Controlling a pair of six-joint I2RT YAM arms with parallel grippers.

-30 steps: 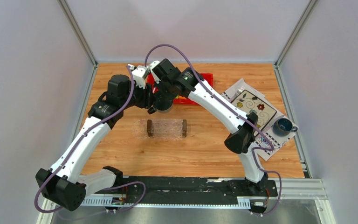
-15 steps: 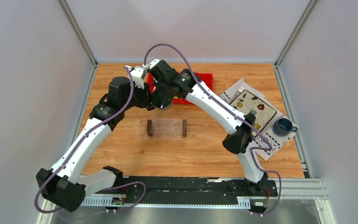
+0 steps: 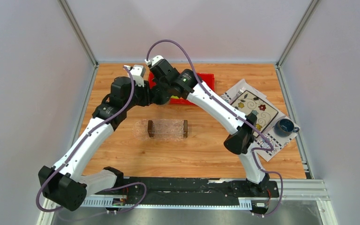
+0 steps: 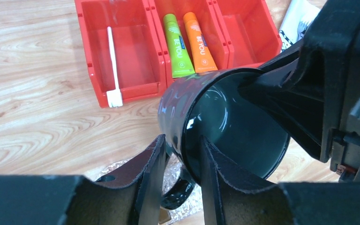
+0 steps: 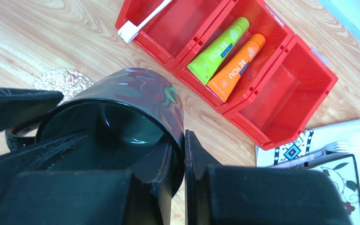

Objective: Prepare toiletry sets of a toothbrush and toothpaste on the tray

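Note:
A dark grey-green mug [image 4: 225,122] hangs tilted above the table, held from one side. My right gripper [image 5: 183,140] is shut on its wall. My left gripper [image 4: 180,145] straddles the rim by the handle, one finger outside and one inside, but is still part open around it. In the top view both grippers meet [image 3: 161,96] behind the clear tray [image 3: 168,129], which lies empty. The white toothbrush [image 4: 112,61] lies in the red bin's [image 4: 89,56] left compartment. The lime green tube [image 4: 178,47] and the orange tube [image 4: 199,42] lie side by side in the middle compartment.
The bin's right compartment [image 5: 286,93] is empty. A flower-patterned cloth [image 3: 255,110] lies at the right with a second dark mug [image 3: 285,125] on its near corner. Both forearms come in from opposite sides and do not cross.
Both grippers have moved only slightly with the mug.

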